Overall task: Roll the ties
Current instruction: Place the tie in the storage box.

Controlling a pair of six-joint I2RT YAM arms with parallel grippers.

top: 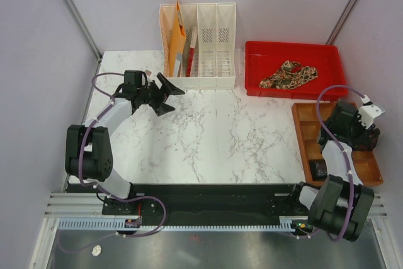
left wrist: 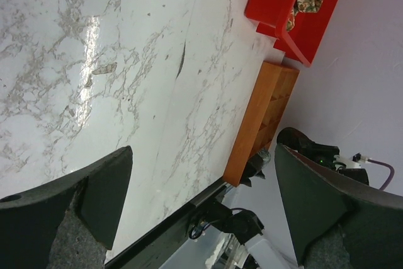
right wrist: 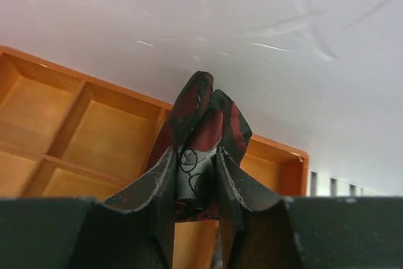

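The left arm is stretching toward the white rack, the left tool (top: 171, 97) hanging with jaws spread wide. The right arm is bending at the right edge, the right tool (right wrist: 195, 155) pinching a maroon tie (right wrist: 203, 113).

Bright, even overhead light, a glare streak on the marble table (left wrist: 91, 36), close-up fingers (right wrist: 151, 187) slightly soft.

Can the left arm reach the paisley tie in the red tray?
Maybe, at a stretch. The left gripper is open and empty, the table between is bare, and the paisley tie lies uncovered in the red tray. But that tray sits far over on the right, so reach is doubtful.
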